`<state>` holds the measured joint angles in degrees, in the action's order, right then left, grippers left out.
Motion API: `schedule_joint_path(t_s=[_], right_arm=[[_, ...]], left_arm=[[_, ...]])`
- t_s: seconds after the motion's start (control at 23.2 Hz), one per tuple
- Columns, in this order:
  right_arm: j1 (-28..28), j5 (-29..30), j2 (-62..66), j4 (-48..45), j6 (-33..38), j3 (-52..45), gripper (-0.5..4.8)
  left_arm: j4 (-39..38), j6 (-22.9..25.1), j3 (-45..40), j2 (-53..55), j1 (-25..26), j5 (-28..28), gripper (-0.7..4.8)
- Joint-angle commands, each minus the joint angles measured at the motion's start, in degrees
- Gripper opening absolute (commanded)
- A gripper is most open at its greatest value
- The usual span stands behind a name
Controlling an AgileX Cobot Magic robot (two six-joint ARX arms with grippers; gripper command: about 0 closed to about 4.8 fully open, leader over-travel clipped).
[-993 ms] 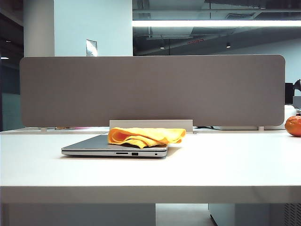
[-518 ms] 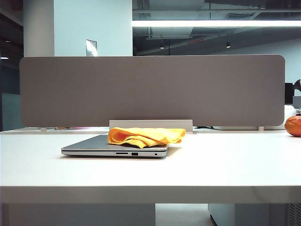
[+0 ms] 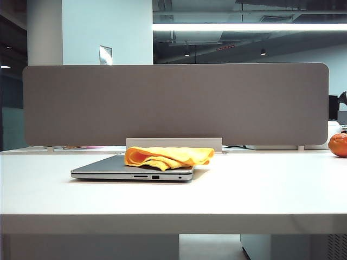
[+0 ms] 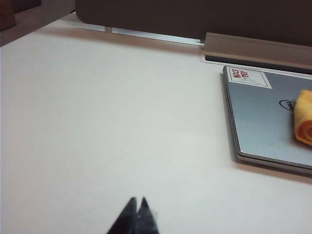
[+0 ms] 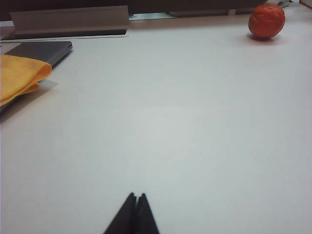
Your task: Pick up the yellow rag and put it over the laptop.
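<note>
The yellow rag (image 3: 168,156) lies folded in wavy layers on the closed silver-grey laptop (image 3: 108,169), covering the lid's right part and hanging a little past its right edge. In the left wrist view the laptop (image 4: 263,122) shows its white sticker and part of the lid logo, with an edge of the rag (image 4: 304,117). My left gripper (image 4: 137,201) is shut and holds nothing, over bare table well short of the laptop. The right wrist view shows the rag (image 5: 19,78) on the laptop's corner (image 5: 46,49). My right gripper (image 5: 137,196) is shut and holds nothing, far from the rag. Neither gripper shows in the exterior view.
A grey divider panel (image 3: 173,103) stands along the back of the white table (image 3: 244,189), with a pale rail (image 3: 173,143) at its foot behind the laptop. A round orange fruit (image 3: 338,144) sits at the far right, also seen as the fruit (image 5: 266,21).
</note>
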<state>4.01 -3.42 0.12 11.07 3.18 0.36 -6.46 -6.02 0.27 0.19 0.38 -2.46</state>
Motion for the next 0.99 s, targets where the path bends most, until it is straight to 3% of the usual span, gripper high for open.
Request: schedule_joint_path(t_s=[0.04, 0.99], right_arm=[[0.0, 0.2, 0.0, -0.8, 0.0, -0.3, -0.05], [0.0, 0.2, 0.0, -0.8, 0.0, -0.3, -0.05]], left_arm=[[0.5, 1.1, 0.2, 0.0, 0.0, -0.3, -0.06], [0.4, 3.9, 0.2, 0.0, 0.0, 2.7, -0.06]])
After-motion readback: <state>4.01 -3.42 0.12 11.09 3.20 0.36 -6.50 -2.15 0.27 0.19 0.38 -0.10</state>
